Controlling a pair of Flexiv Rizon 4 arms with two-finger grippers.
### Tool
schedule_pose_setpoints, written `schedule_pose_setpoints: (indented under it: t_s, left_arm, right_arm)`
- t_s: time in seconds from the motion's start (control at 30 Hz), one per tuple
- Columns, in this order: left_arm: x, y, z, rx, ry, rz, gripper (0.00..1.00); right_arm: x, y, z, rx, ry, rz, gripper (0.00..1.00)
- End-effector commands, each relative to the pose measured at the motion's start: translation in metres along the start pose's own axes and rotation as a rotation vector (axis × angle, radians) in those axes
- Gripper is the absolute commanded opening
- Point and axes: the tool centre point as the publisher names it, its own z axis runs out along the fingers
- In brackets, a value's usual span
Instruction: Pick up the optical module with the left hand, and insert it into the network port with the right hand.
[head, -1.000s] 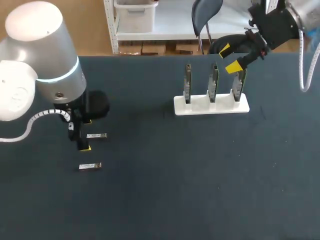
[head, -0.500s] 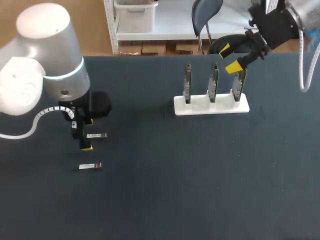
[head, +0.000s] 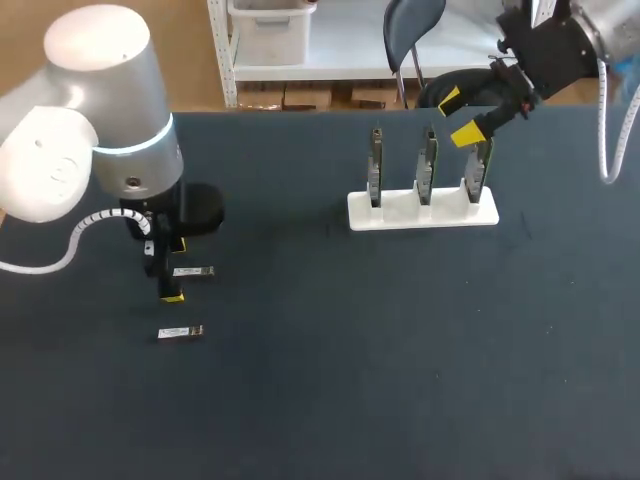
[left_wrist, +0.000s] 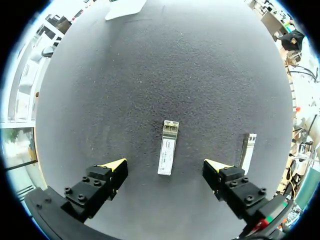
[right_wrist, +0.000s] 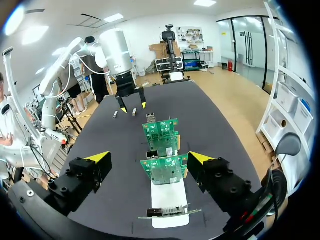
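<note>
Left arm (head: 95, 150): cut off at left edge; its wrist hides most of left gripper (head: 172, 270).
Right arm (head: 560, 45): cropped at upper right corner.
Circuit boards (head: 427, 160), upper centre: fine detail too small to discern.

Two optical modules: one module (left_wrist: 168, 148) between the left end effector's (left_wrist: 165, 164) fingers, the other module (left_wrist: 247, 151) just beside them; three network cards (right_wrist: 167, 169) in one white holder (right_wrist: 167, 200) ahead of the right end effector (right_wrist: 148, 159)

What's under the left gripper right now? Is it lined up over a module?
One optical module lies flat on the table between the left gripper's open fingers, untouched. A second module lies outside one finger. The wrist view shows both modules uncovered.
</note>
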Motion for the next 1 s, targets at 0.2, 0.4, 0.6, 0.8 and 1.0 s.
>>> schedule_pose_setpoints:
  t_s: [0.2,0.4,0.6,0.8,1.0]
  left_arm:
    - [-0.0004,0.0004,0.0045,0.017,-0.006,-0.009,1.00]
    - [-0.0028,0.0018,0.0061,0.019,-0.012,-0.008,1.00]
    - [-0.0054,0.0035,0.0056,0.015,-0.020,-0.007,1.00]
    - [-0.0051,0.0019,0.0066,0.030,-0.019,0.000,1.00]
    - [-0.0052,-0.0002,0.0075,0.042,-0.027,0.006,0.00]
  right_arm:
    - [0.0003,0.0031,0.0005,0.008,0.000,-0.001,1.00]
    - [0.0003,0.0031,0.0005,0.008,0.000,-0.001,1.00]
    - [0.0003,0.0031,0.0005,0.008,0.000,-0.001,1.00]
    - [0.0003,0.0031,0.0005,0.008,0.000,-0.001,1.00]
    - [0.0003,0.0031,0.0005,0.008,0.000,-0.001,1.00]
